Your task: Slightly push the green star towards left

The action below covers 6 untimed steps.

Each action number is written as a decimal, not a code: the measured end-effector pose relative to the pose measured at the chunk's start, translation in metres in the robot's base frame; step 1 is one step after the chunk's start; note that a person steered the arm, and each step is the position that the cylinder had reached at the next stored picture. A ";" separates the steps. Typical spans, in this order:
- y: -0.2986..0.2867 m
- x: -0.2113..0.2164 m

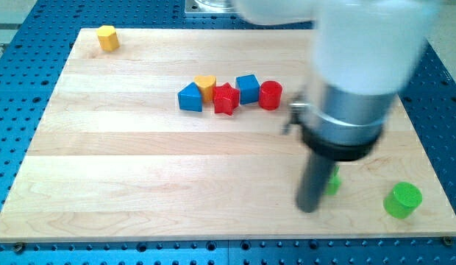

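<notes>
1. My tip (309,208) sits low and right of centre on the wooden board (140,177), at the bottom end of the dark rod that hangs from the large white and black arm body filling the frame's upper right.
2. The rod ends plain, with no jaws to open or close, and it carries nothing.
3. The green star (332,181) is mostly hidden behind the rod; only a sliver of green shows on the rod's right edge, just above and to the right of my tip. Its shape cannot be made out from that sliver, nor whether the rod touches it.
4. A green cylinder (402,200) stands near the board's lower right corner, apart from the rod.
5. A tight row lies in the upper middle: blue block (190,98), yellow heart (206,86), red star (226,99), blue cube (248,89), red cylinder (271,96), from left to right.
6. A yellow block (107,37) sits alone at the board's upper left corner.
</notes>
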<state>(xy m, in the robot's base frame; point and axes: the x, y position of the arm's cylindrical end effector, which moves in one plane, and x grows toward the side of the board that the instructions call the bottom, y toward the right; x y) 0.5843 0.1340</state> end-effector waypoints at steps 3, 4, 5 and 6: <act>0.049 -0.107; 0.069 -0.035; 0.061 -0.007; 0.017 -0.016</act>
